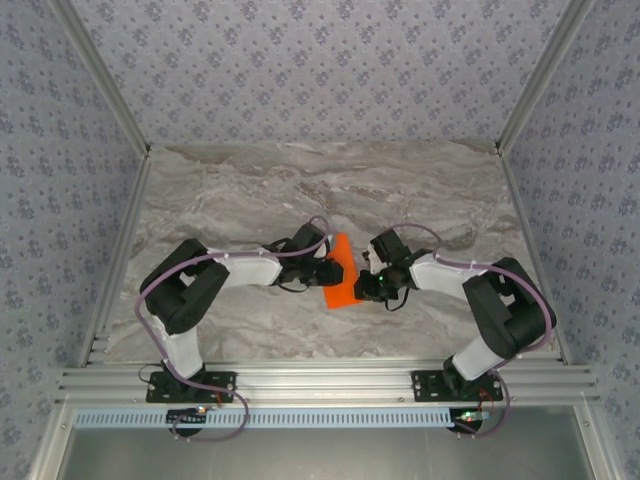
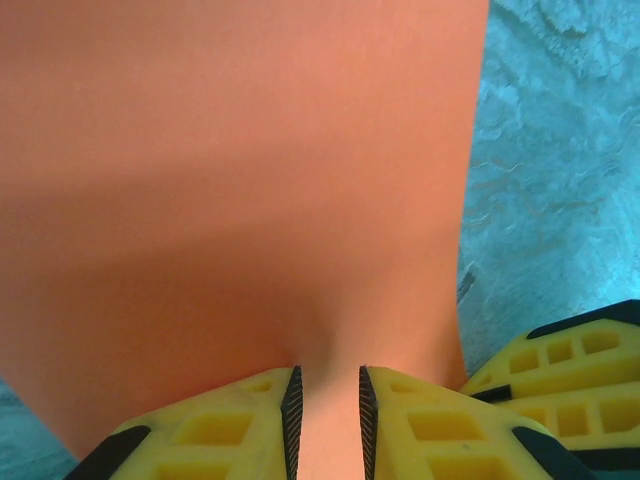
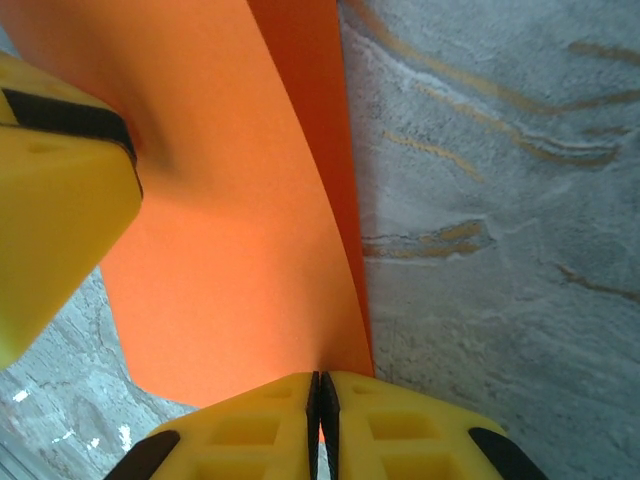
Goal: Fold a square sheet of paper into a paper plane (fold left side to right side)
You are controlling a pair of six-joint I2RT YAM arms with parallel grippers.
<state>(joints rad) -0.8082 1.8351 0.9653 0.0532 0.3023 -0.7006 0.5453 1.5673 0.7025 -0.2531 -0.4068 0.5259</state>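
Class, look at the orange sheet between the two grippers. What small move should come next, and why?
Probably the left gripper should press the fold down flat. Only the right one is shut on the square sheet of paper, which bows between them, not yet folded flat.

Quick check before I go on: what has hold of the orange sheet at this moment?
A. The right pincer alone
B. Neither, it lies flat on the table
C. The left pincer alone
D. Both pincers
A: the right pincer is shut on an edge of the orange sheet, and the pads of the left pincer stand apart over it.
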